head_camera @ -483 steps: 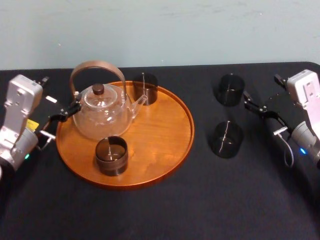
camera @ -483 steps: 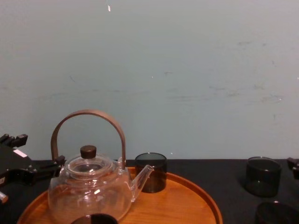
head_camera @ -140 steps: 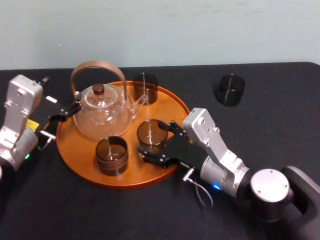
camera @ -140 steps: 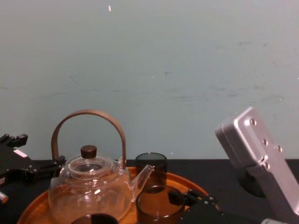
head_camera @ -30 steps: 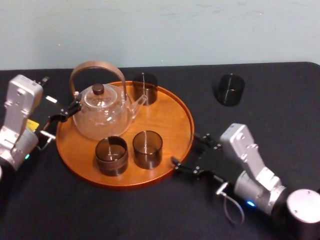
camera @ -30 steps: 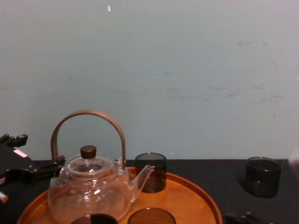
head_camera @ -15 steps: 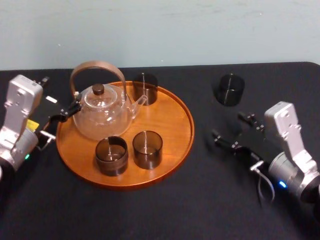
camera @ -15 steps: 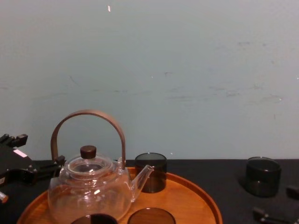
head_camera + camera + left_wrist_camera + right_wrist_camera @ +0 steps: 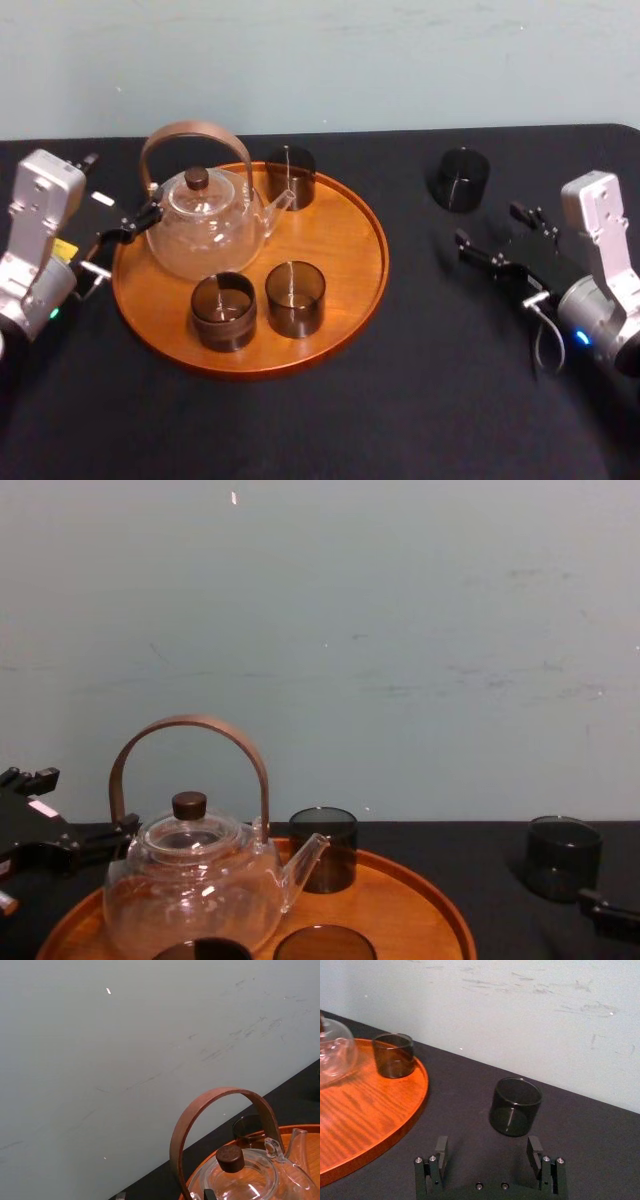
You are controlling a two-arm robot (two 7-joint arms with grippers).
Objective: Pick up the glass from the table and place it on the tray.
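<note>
A dark smoked glass (image 9: 461, 179) stands alone on the black table (image 9: 420, 400), right of the tray; it shows too as the glass (image 9: 516, 1106) and the glass (image 9: 563, 857). My right gripper (image 9: 492, 226) hovers just short of it, open and empty, its fingers (image 9: 441, 1149) spread wider than the glass. The round orange-brown tray (image 9: 345, 235) holds a glass teapot (image 9: 203, 225) and three dark glasses: one at the back (image 9: 290, 177), two at the front (image 9: 223, 310) (image 9: 295, 298). My left gripper (image 9: 118, 245) is parked at the tray's left rim beside the teapot, open.
The teapot's tall bent wooden handle (image 9: 190, 750) rises above the tray. A pale wall (image 9: 400, 630) backs the table. Bare black surface lies between the tray's right rim (image 9: 415, 1105) and the lone glass, and along the front.
My right gripper has drawn away from the tray's front right rim, going right and farther back, and now faces the lone glass. The left arm and the tray's things have not moved, except the front right glass, which has come onto the tray from the table.
</note>
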